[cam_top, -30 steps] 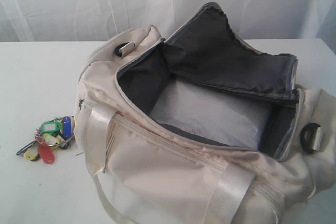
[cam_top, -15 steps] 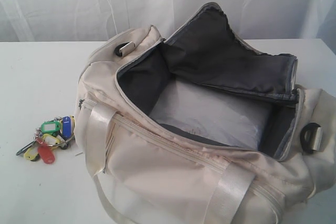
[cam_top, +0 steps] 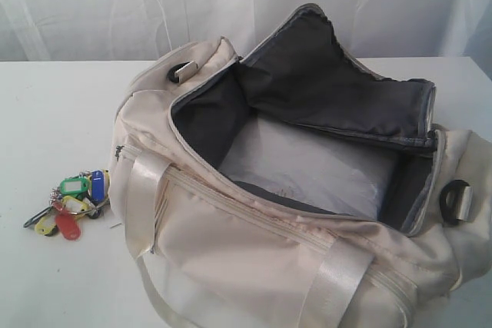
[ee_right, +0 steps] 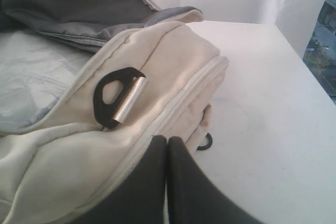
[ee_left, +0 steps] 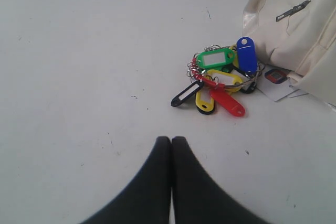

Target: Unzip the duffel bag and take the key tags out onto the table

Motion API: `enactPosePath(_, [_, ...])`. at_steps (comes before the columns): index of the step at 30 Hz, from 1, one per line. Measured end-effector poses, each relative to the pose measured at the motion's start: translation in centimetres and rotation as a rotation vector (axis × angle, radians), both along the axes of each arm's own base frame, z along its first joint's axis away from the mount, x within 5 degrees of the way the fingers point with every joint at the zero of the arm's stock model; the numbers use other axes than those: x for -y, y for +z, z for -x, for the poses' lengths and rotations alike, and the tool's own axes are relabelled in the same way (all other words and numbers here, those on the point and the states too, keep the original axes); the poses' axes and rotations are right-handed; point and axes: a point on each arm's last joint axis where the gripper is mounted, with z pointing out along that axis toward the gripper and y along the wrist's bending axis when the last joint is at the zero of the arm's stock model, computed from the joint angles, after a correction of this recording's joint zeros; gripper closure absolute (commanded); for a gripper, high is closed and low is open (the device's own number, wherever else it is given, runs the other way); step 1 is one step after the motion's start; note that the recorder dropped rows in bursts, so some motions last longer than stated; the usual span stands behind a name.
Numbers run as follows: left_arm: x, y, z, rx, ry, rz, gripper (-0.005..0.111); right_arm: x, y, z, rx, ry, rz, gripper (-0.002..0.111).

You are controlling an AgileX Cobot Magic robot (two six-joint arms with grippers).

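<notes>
From the exterior, the duffel bag [cam_top: 254, 251] lay unzipped, long axis running far-left to near-right; the key tags [cam_top: 71, 203] sat on the table [cam_top: 54, 113] beside its left end. Left wrist: left gripper [ee_left: 171, 142] pressed together, empty, near the tags. Right wrist: right gripper [ee_right: 167, 142] likewise, over the bag's end.

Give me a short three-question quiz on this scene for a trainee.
1. True or false: the duffel bag is zipped shut.
2. Pick one. The key tags lie: A) inside the bag; B) on the table beside the bag; C) in a gripper.
3. Fill in: the left gripper is ___ and holds nothing.

Key: 1 false, its top is open; 2 B; 3 shut.
</notes>
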Motion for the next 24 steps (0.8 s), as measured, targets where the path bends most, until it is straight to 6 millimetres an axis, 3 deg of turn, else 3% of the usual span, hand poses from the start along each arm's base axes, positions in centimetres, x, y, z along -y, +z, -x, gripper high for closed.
enactPosePath(24, [0.00,0.00,0.00,0.000,0.000,0.000,0.107,0.05,0.00,-0.01,0.000,-0.009,0.000,0.108])
